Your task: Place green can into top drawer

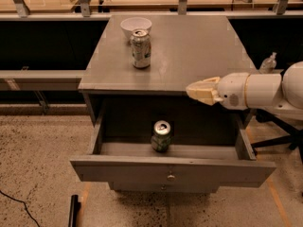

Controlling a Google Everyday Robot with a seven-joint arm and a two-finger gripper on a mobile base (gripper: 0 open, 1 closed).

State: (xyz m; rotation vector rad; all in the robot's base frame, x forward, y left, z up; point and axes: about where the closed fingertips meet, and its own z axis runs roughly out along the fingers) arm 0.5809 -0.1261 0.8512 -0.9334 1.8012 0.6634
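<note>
The green can (pixel 161 136) stands upright inside the open top drawer (pixel 213 170), near its middle, silver top up. The drawer is pulled out of the grey cabinet (pixel 194 51), with its small round knob (pixel 171 177) on the front panel. My gripper (pixel 193 91) is on a white arm that comes in from the right. It hovers at the cabinet top's front edge, above and to the right of the can, well apart from it. It is closed and empty.
A paler silver-white can (pixel 140 48) and a white bowl (pixel 136 26) stand at the back left of the cabinet top. A lower knob (pixel 163 187) shows under the drawer. A black chair base (pixel 279 131) is at the right, and a dark bar (pixel 73 211) lies on the floor at the lower left.
</note>
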